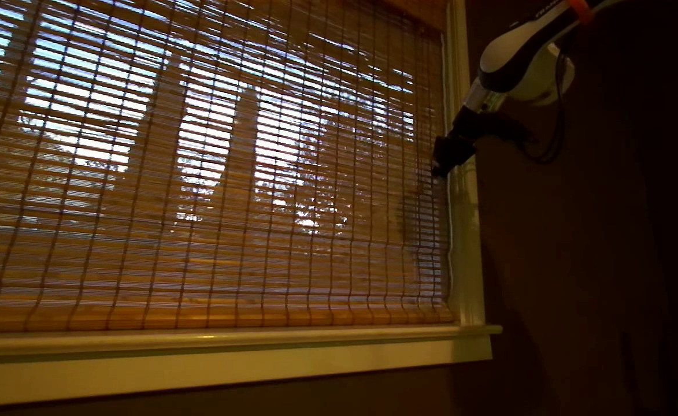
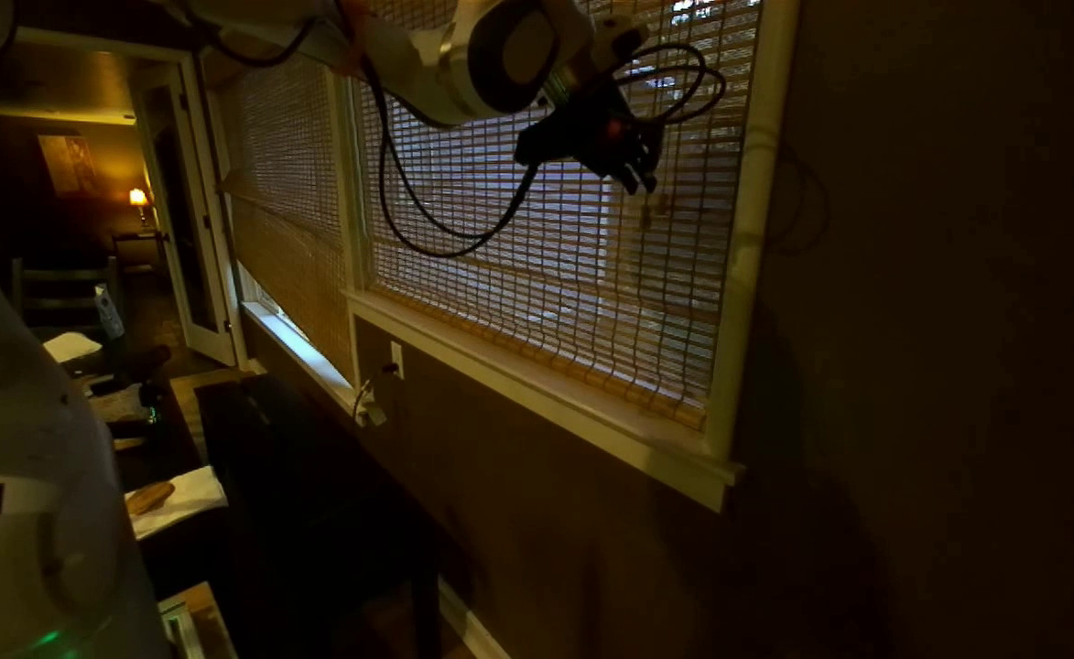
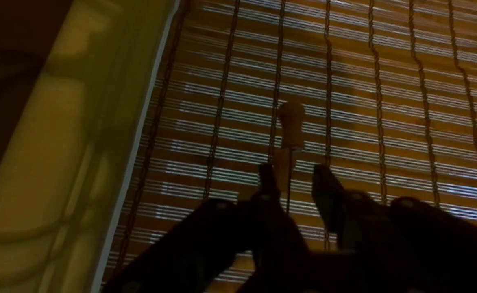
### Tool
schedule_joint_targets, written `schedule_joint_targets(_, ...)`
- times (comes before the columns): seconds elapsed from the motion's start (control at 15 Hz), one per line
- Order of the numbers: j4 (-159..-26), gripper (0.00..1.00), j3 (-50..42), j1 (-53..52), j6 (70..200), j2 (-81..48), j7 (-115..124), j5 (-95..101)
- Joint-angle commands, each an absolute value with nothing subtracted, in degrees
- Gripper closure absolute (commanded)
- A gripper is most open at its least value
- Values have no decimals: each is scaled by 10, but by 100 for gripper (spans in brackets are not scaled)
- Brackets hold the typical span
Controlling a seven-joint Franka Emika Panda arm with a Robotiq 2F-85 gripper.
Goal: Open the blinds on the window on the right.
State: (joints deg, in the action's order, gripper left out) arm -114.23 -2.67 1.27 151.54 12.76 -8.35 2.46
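Observation:
The blinds (image 1: 292, 202) hang down to the sill over the window, whose cream frame (image 1: 469, 260) stands at their edge. The blinds also show in an exterior view (image 2: 509, 238) and the wrist view (image 3: 405, 146). A wooden pull knob (image 3: 292, 124) on a thin dark cord hangs before the slats; a similar pale shape shows just below it, partly behind a fingertip. My gripper (image 3: 291, 167) is open. The cord runs between its fingers and the knob lies beyond the tips. In the exterior views the gripper (image 1: 440, 171) is beside the frame, and the knob (image 2: 645, 216) hangs under the fingertips (image 2: 642, 186).
The window sill (image 2: 537, 384) juts out below the blinds. Another window with a partly raised shade (image 2: 285, 210) is farther left. A loose cable (image 2: 445, 253) loops from my arm. A dark bench (image 2: 308, 476) and an outlet with a plug (image 2: 396, 360) are below. The brown wall (image 2: 921, 366) adjoins the frame.

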Motion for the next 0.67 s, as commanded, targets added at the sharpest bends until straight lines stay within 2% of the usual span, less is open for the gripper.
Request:
schedule_joint_targets(0.0, -1134, 38, -23, 9, 1544, 131, -83, 26)
schedule_joint_targets(0.33, -1098, 3, -20, 7, 1595, 112, -83, 26)
schedule_joint_targets(0.6, -1059, 0, -22, 9, 1637, 84, -82, 27)
